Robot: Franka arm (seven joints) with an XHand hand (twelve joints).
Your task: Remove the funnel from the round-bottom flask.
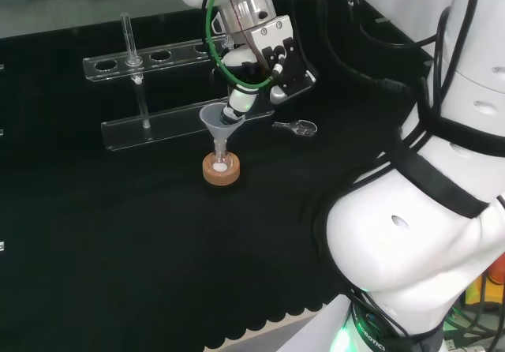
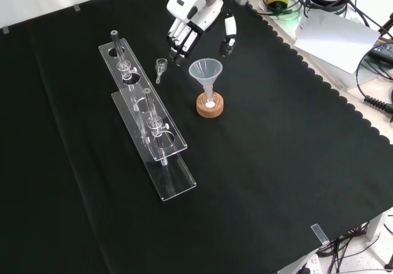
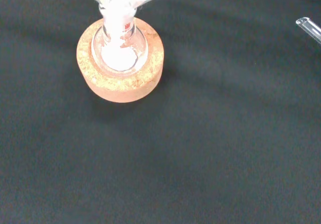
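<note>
Counter (image 2: pixel 258 182): covered in black cloth, carrying all the glassware.
Rack (image 2: pixel 147 117): long clear plastic test-tube rack, lying left of the flask in the front view, well apart from it.
Hand (image 2: pixel 193 31): above and behind the funnel in the front view; fingers (image 2: pixel 179 40) hang fairly straight and spread from the thumb, pinching nothing.
Cork ring (image 2: pixel 210 106): stand under the flask, flat on the cloth.
Funnel (image 2: pixel 206 71): clear cone, wide mouth up, its stem down in the flask neck, upright.
Flask (image 3: pixel 119 45): small clear round-bottom flask seated in the cork ring, white powder at its bottom.
Stopper (image 2: pixel 161 67): small glass piece lying near the hand.
Risk: the stem may cling to the neck, so a lift could drag the light flask off its ring and spill the powder; a sideways pull could tip both.
</note>
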